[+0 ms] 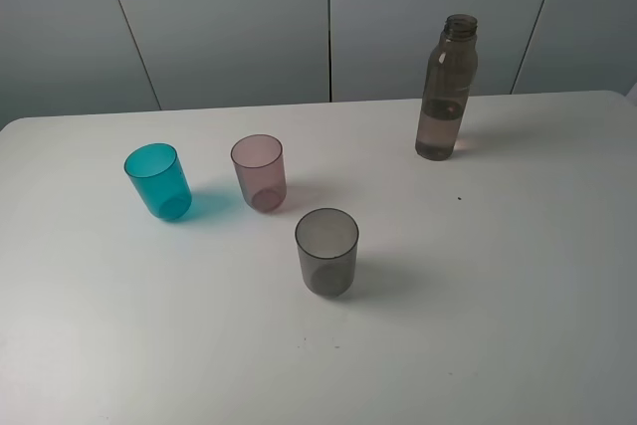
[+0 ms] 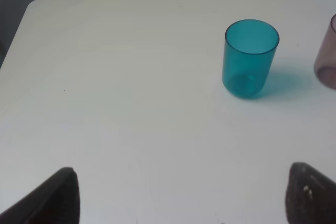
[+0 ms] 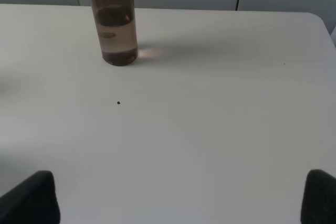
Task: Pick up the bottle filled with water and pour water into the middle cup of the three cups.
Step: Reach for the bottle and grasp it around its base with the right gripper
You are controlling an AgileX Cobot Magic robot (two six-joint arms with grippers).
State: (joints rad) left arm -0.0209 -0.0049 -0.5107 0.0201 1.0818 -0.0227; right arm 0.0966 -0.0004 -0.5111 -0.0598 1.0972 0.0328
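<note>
The bottle (image 1: 446,92) stands upright and uncapped at the back right of the table, partly filled with water; its lower half (image 3: 115,24) also appears in the right wrist view. The three cups stand in a loose row: teal (image 1: 157,181), the dusky pink middle cup (image 1: 259,172), and smoky grey (image 1: 326,252). Neither arm shows in the exterior view. My right gripper (image 3: 178,198) is open, well short of the bottle, with nothing between its fingers. My left gripper (image 2: 181,198) is open too, facing the teal cup (image 2: 250,59), with the pink cup's edge (image 2: 328,56) beside it.
The white table (image 1: 498,296) reaches a grey panelled wall at the back. A tiny dark speck (image 1: 459,198) lies on the table in front of the bottle. The table's rounded corners show at the far left and far right.
</note>
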